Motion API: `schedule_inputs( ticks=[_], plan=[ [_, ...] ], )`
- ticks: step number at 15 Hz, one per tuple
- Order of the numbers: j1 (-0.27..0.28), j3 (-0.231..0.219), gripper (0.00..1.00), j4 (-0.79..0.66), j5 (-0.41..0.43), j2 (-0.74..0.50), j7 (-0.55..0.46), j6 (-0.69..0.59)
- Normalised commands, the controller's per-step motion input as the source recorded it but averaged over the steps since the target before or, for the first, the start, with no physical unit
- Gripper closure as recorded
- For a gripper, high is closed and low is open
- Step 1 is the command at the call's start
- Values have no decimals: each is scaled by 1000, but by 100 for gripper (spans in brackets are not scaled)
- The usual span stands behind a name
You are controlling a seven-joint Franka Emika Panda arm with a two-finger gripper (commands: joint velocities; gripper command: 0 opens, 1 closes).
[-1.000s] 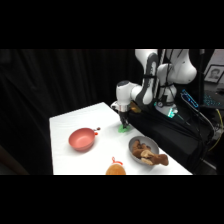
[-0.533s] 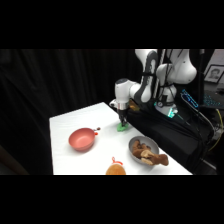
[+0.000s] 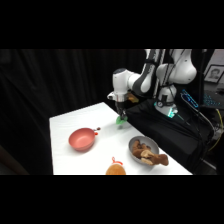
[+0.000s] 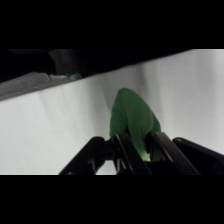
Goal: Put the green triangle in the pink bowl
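The green triangle [image 3: 120, 120] is held just above the white table [image 3: 70, 125] near its far edge, in my gripper [image 3: 120, 114]. In the wrist view the green triangle [image 4: 132, 119] fills the gap between the two black fingers [image 4: 158, 143], which close against its sides. My gripper [image 4: 140, 148] is shut on it. The pink bowl [image 3: 82, 139] rests on the table to the left and nearer the camera, well apart from the gripper, with a small dark bit beside its rim.
A grey metal bowl [image 3: 144, 150] with brown contents stands at the right front. An orange object [image 3: 116, 170] lies at the front edge. Dark cloth and the arm's base [image 3: 170, 100] lie behind the table.
The gripper has risen slightly, lifting the green triangle off the table near its far edge. The bowls have not moved.
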Motion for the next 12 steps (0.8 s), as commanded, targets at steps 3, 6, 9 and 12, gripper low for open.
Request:
schedule_inputs(
  ticks=[3,6,9,12],
  plan=[
    [-65,78,94,15,-121,-458,50,-397],
    [-90,90,94,65,-84,-445,2,-409],
    [-89,96,94,119,-58,-395,-30,-411],
    [-74,106,94,173,-44,-271,-40,-385]
  ],
)
